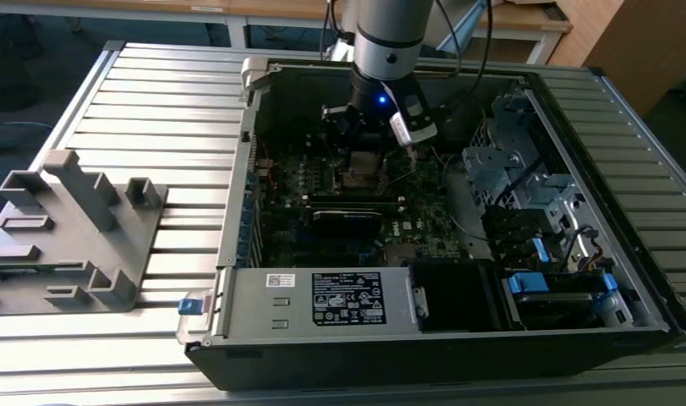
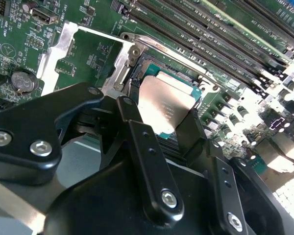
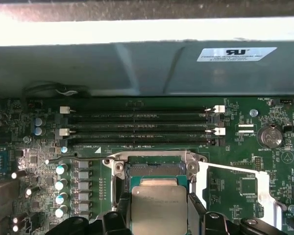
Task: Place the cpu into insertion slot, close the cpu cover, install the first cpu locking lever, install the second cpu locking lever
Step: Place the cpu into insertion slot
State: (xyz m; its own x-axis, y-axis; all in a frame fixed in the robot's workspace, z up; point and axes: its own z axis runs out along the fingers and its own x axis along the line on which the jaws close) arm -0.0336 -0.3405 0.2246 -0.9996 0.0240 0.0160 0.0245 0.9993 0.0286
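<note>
a slatted metal table (image 1: 150, 101) carries an open computer case (image 1: 433, 359) and a grey fixture (image 1: 72, 228), with a wooden cabinet (image 1: 625, 42) behind. the gripper (image 2: 159, 115) reaches down inside the case, its fingers (image 2: 132, 127) drawn narrow against opposite edges of the cpu (image 2: 164, 100). beneath the cpu lies the insertion slot (image 3: 157, 170), partly covered; whether the cpu is seated i cannot tell. the cpu cover (image 2: 56, 58) lies flipped open just beside the gripper.
</note>
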